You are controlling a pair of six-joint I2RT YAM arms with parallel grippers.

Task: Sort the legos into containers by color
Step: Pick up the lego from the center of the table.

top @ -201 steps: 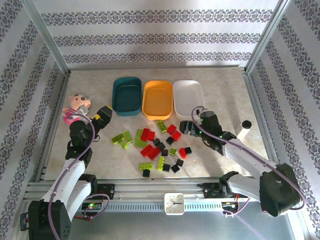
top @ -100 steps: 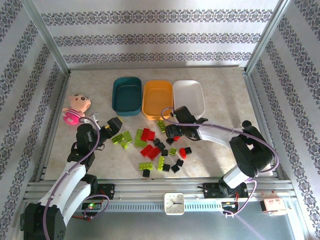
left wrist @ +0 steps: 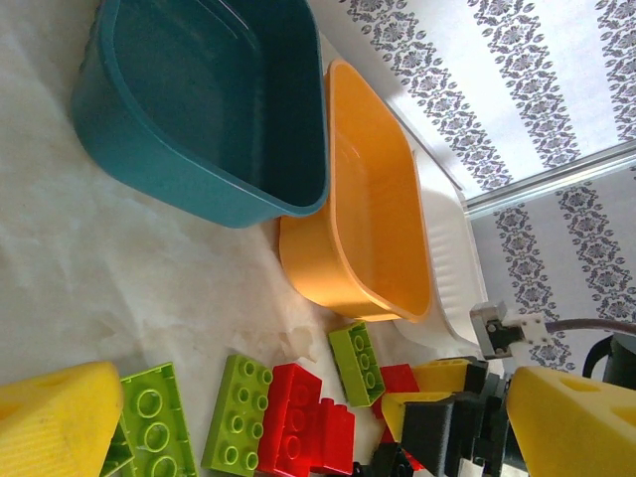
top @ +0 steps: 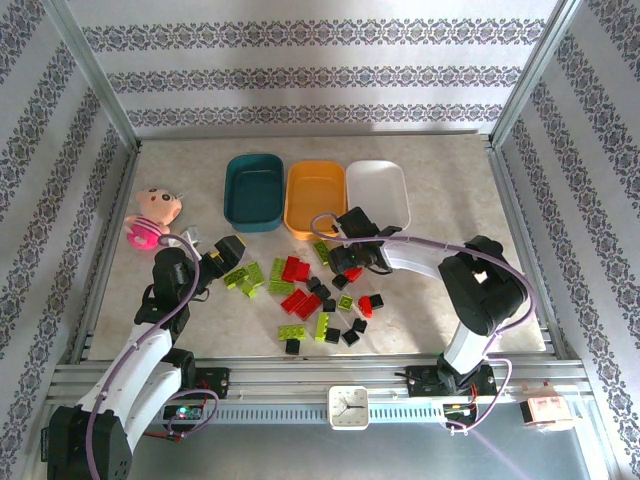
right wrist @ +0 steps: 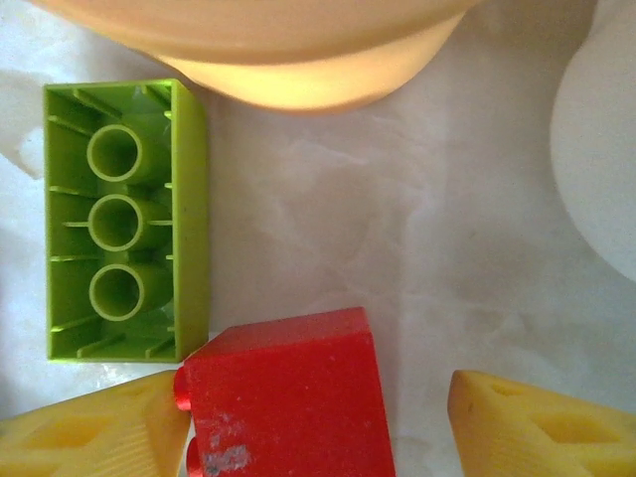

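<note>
The right claw (right wrist: 318,422) is spread open with a red brick (right wrist: 283,397) between its fingers, on the counter (right wrist: 328,229) beside an upturned green brick (right wrist: 124,219) below the orange tub (right wrist: 298,40), while the left claw (left wrist: 313,427) hangs released by the pile's left edge.

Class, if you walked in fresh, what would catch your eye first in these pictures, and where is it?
Three empty tubs in a row, dark teal, orange and white, stand out at the far middle. In front lies a scatter of lime, red and black legos, where the right claw hangs open astride a red brick. A pink doll sits at the left.
</note>
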